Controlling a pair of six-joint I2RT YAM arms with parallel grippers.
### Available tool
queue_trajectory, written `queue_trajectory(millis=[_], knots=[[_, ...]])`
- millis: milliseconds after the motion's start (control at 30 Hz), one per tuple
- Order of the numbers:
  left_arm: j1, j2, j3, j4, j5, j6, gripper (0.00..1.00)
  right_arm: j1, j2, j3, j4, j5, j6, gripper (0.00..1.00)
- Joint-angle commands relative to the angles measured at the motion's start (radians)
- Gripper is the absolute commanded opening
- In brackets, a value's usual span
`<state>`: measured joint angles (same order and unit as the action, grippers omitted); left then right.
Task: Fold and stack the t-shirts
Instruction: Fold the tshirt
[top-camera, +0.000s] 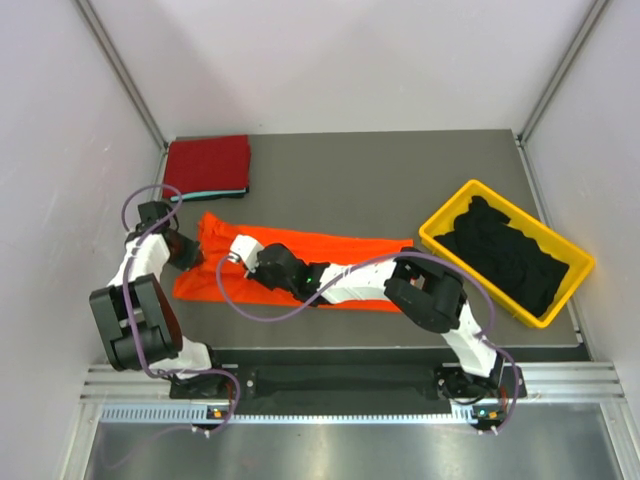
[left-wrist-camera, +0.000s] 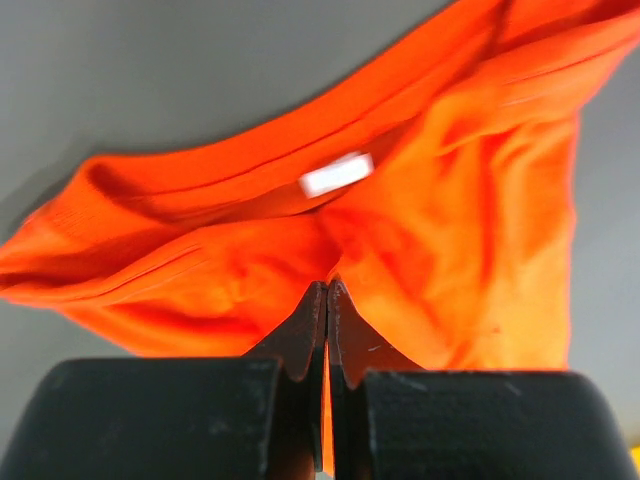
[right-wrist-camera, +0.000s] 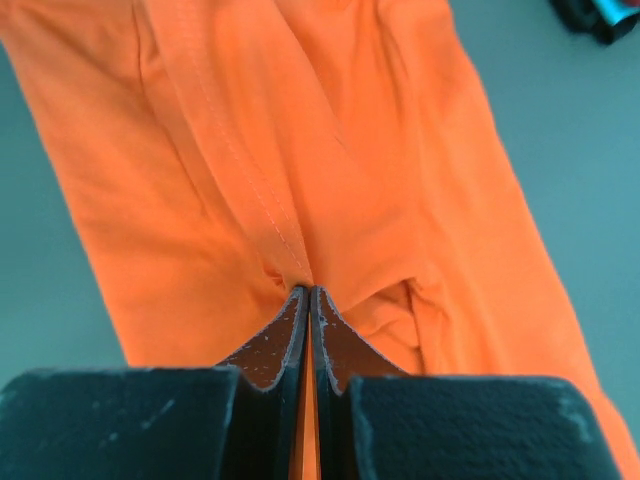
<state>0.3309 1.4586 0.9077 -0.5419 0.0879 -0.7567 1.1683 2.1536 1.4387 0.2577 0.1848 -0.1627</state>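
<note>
Pinching the orange t-shirt, left gripper and right gripper were pressed together. Its white tag was unreadable; a yellow bin sat at right.

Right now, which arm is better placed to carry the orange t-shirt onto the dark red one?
Left, probably: the left hand is shut on the orange t-shirt at its collar end, nearest the dark red t-shirt; the right hand grips farther away, arm stretched across.

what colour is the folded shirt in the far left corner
The folded shirt is dark red; top external view.
</note>
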Motion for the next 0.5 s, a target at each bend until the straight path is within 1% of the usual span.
queue_trajectory(millis=[0, 300, 467], knots=[[-0.001, -0.052, -0.036, -0.036, -0.060, -0.012, 0.00, -0.006, -0.090, -0.030, 0.095, -0.030, 0.037, 0.00], [-0.010, -0.158, -0.122, -0.056, -0.079, -0.072, 0.00, -0.007, -0.116, -0.078, 0.127, -0.033, 0.032, 0.00], [-0.012, -0.172, -0.162, -0.056, -0.089, -0.081, 0.00, -0.007, -0.123, -0.086, 0.127, -0.048, 0.034, 0.00]])
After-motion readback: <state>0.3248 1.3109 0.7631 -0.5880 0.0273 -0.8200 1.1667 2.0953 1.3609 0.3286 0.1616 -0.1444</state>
